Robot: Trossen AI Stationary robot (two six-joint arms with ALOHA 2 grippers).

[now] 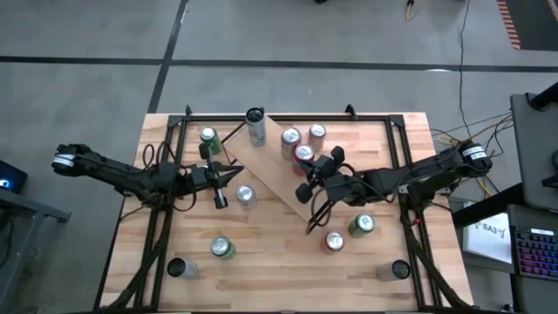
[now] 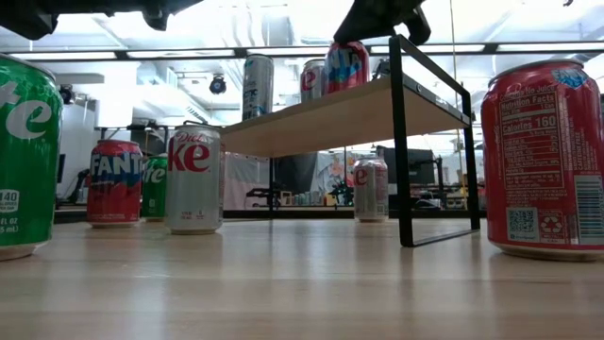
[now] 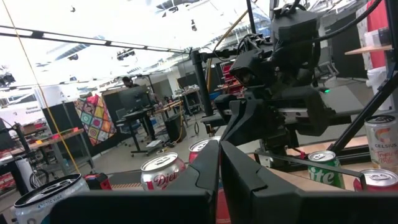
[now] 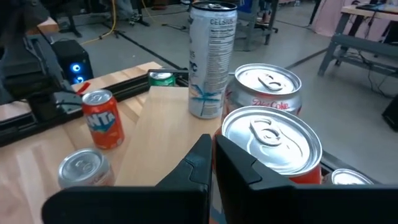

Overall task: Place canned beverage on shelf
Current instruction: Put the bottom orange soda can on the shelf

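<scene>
Three cans (image 1: 301,145) crowd shelf (image 1: 272,171); more cans (image 1: 221,248) around.

arms: dark, jointed | wrist ends: black | cables: black loops

Bright, even light from overhead across the wooden table (image 1: 261,235), shadows faint and short. At table height the ceiling strip lights (image 2: 236,47) blow out to white, and the nearest green can (image 2: 24,156) looks soft. Left wrist view: the ceiling glares, its own fingers (image 3: 205,180) dark and blurred.
</scene>
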